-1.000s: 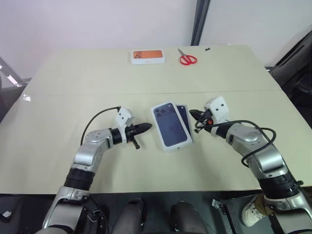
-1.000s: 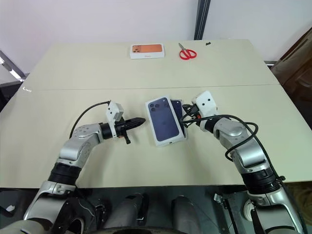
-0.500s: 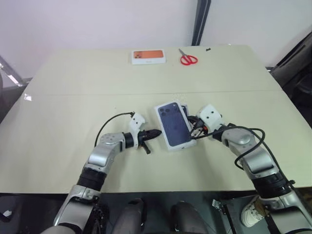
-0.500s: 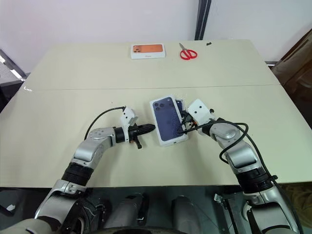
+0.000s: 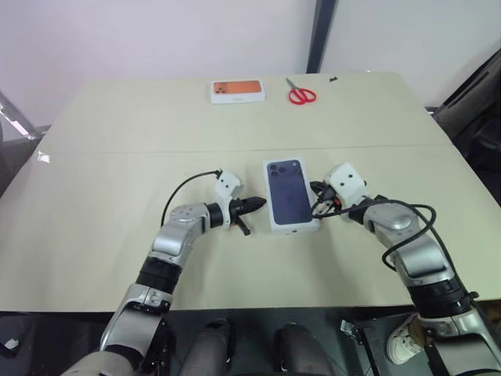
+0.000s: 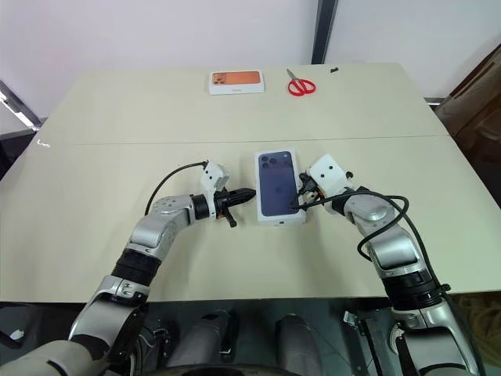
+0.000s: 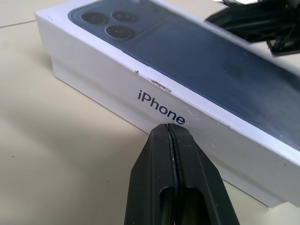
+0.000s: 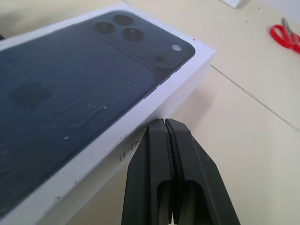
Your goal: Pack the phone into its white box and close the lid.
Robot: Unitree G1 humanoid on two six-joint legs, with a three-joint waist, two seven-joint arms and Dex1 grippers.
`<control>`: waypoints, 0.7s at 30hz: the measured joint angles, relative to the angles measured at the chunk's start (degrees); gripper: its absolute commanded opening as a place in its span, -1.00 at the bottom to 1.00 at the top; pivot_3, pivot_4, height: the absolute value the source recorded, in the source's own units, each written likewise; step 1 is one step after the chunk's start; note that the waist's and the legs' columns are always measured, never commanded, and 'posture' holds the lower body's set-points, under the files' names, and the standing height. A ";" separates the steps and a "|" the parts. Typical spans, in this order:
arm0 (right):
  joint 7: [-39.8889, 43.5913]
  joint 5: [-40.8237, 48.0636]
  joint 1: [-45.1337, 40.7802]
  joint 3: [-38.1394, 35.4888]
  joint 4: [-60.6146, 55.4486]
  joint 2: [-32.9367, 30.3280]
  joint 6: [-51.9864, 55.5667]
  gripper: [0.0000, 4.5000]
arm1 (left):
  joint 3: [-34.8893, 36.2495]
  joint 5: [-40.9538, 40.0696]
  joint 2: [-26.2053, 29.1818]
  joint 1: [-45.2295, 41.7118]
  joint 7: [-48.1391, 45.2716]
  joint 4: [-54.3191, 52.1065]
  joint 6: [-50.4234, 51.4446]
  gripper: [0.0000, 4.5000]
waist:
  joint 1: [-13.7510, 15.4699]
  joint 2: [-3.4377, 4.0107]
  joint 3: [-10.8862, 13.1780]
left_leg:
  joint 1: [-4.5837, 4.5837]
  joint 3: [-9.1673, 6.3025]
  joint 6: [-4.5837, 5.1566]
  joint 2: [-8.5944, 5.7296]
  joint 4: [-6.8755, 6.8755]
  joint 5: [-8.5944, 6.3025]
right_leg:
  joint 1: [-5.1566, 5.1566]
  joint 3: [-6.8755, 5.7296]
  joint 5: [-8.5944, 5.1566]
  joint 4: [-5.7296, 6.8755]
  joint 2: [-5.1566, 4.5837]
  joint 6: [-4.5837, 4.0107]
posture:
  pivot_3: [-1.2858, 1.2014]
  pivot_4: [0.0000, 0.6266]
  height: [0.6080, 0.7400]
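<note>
The lid (image 5: 291, 194) is white-sided with a dark navy phone picture on top — black "iPhone" lettering runs along its side. Both black claws flank it on the pale beige bench (image 5: 117, 157). Beyond the lid lie red-handled scissors (image 5: 300, 94) and an orange-pictured white box (image 5: 237, 91).

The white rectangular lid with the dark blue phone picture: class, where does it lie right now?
In the left eye view the white rectangular lid with the dark blue phone picture lies mid-table, between the left hand and the right hand.

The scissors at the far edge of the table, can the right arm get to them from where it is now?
Probably not without stepping closer: the scissors lie far beyond the right pincer, though only bare table lies between.
</note>
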 measured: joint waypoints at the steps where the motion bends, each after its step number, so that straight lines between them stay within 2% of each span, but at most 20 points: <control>1: 0.05 -0.38 0.02 0.00 0.03 0.00 0.00 -0.98 | 0.01 0.02 -0.16 0.00 0.02 0.00 -0.14 -1.00 | 0.02 0.00 0.00 | 0.00 0.00 0.00 0.00 0.00 0.00 | 0.01 0.00 0.00 0.00 0.00 0.00 | 0.03 -0.52 0.91; 13: 1.88 -2.44 1.38 -0.04 0.13 -0.27 -0.16 -0.98 | 0.44 -0.13 0.52 0.61 0.05 -0.40 0.23 -1.00 | 0.00 0.00 0.00 | 0.00 0.00 -0.01 0.00 0.01 0.00 | 0.00 0.00 0.00 0.01 0.00 0.00 | 0.03 -0.52 0.91; 17: 1.42 -3.08 -0.62 -1.33 2.98 -0.91 -0.42 -0.98 | 0.78 -0.42 1.17 1.51 0.04 -1.26 0.09 -1.00 | -0.04 0.00 0.00 | 0.00 0.00 -0.03 0.00 -0.01 0.02 | -0.02 0.00 0.00 0.02 0.01 0.00 | 0.03 -0.52 0.91; 21: 0.83 -3.07 -4.26 -4.31 4.71 -1.17 -0.97 -0.98 | 4.93 -2.76 1.33 -1.30 1.50 -1.21 0.88 -1.00 | -0.04 -0.02 0.01 | -0.01 0.00 -0.03 0.01 0.01 0.02 | -0.03 0.00 0.00 0.03 0.01 0.00 | 0.03 -0.52 0.91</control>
